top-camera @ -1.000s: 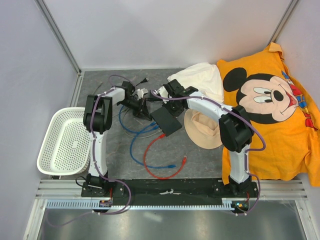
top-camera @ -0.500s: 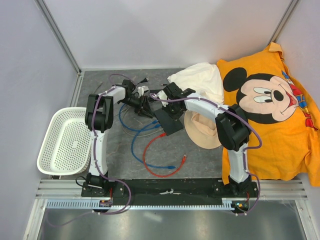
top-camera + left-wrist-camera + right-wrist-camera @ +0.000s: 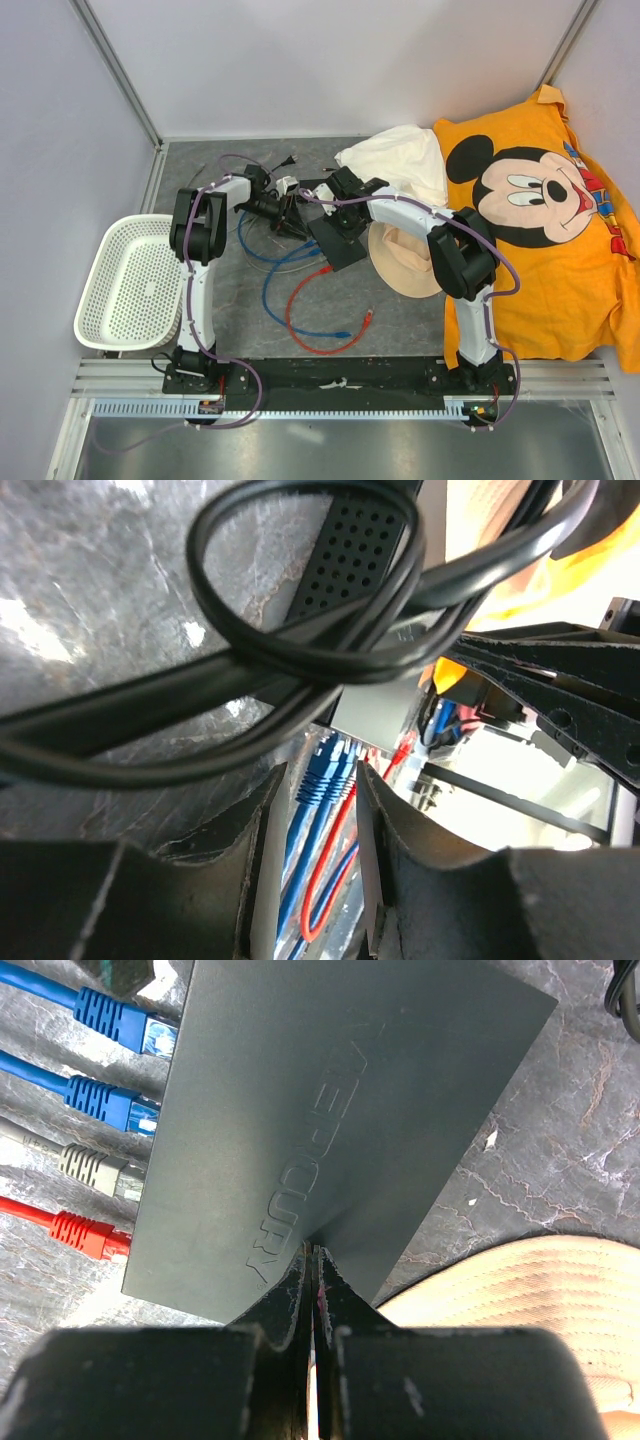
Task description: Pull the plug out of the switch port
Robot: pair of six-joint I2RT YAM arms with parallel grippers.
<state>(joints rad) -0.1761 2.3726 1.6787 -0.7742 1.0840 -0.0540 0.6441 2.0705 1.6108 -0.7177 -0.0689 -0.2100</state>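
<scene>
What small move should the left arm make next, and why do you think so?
Probably close the left gripper on a blue plug and pull: it lies between the open fingers, plugged into the switch, and the shut right gripper rests on top of the switch.

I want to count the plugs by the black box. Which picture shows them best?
The right wrist view: four plugs line up clearly along the black box. The left wrist view shows blue plugs behind a black cord. From the top they're too tiny.
</scene>
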